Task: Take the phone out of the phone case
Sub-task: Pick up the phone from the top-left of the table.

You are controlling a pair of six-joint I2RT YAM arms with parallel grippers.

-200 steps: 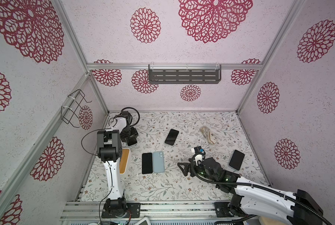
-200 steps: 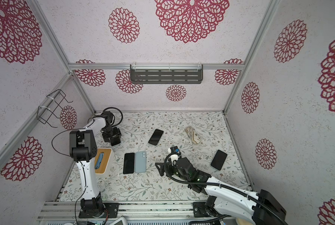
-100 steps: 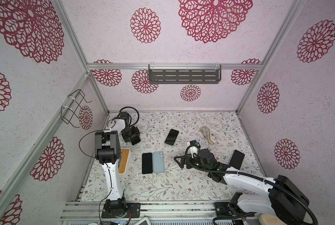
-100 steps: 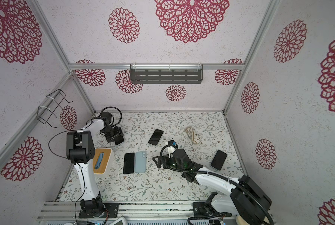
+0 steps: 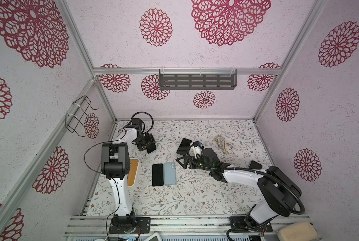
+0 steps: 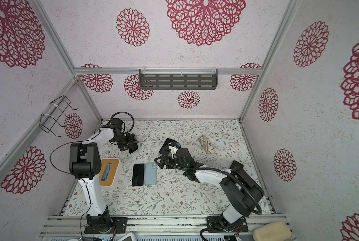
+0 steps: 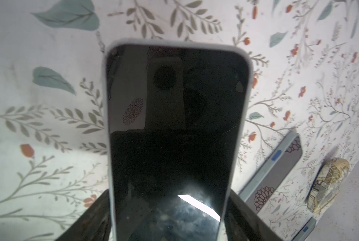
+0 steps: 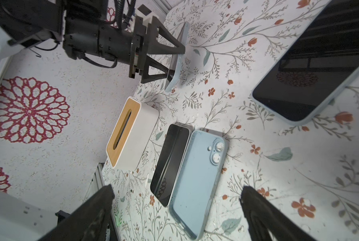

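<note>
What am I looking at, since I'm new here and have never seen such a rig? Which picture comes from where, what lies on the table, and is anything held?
This is a two-armed robot: a left arm and a right arm, each ending in a two-fingered gripper. The two wide pictures look down on the whole scene from above. The two close ones come from cameras on the wrists.

The left gripper is shut on a cased phone. The right gripper is open and empty.

On the flowered table lie a black phone and, beside it, a pale blue phone camera side up. There are also a wooden-topped tissue box, a dark phone, another phone and a beige crumpled thing I cannot identify.
</note>
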